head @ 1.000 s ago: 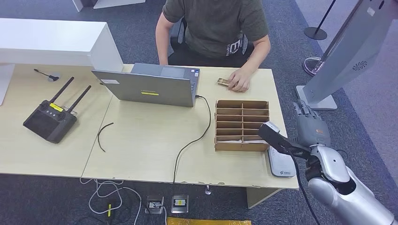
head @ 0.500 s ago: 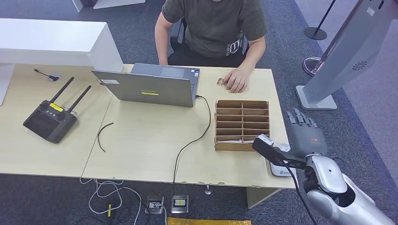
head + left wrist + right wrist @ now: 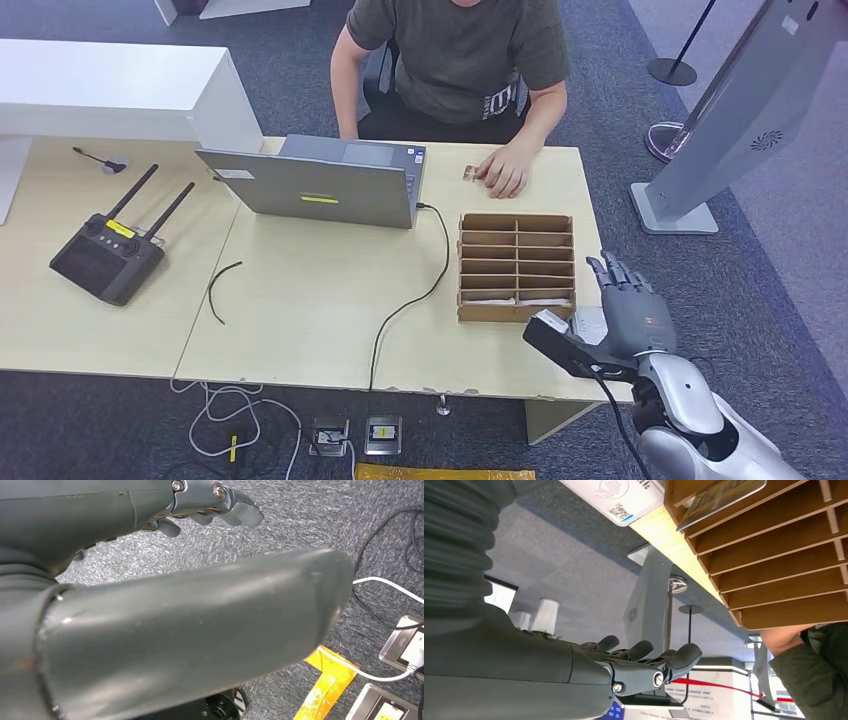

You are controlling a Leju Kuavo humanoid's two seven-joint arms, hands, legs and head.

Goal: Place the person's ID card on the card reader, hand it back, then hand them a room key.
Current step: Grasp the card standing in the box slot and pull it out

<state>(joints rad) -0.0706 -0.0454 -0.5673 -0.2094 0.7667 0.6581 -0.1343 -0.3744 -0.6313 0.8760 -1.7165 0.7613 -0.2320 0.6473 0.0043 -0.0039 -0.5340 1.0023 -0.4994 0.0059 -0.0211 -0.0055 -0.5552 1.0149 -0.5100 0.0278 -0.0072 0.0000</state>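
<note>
On the left of the counter (image 3: 300,310) lies a black remote controller (image 3: 105,258); then an open laptop (image 3: 330,185); to the right of it the person's hand (image 3: 503,172) rests on the ID card (image 3: 472,174); a cardboard organizer (image 3: 516,266) stands nearer; the white card reader (image 3: 588,322) lies beside it; the right hand (image 3: 628,312) is above the reader, fingers (image 3: 612,273) spread, holding nothing; the left hand (image 3: 150,595) is over the floor, its fingers slightly curled and empty.

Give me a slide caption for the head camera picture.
Robot's open right hand hovers beside the wooden card rack while a seated person's hand rests on a card across the table.
</note>
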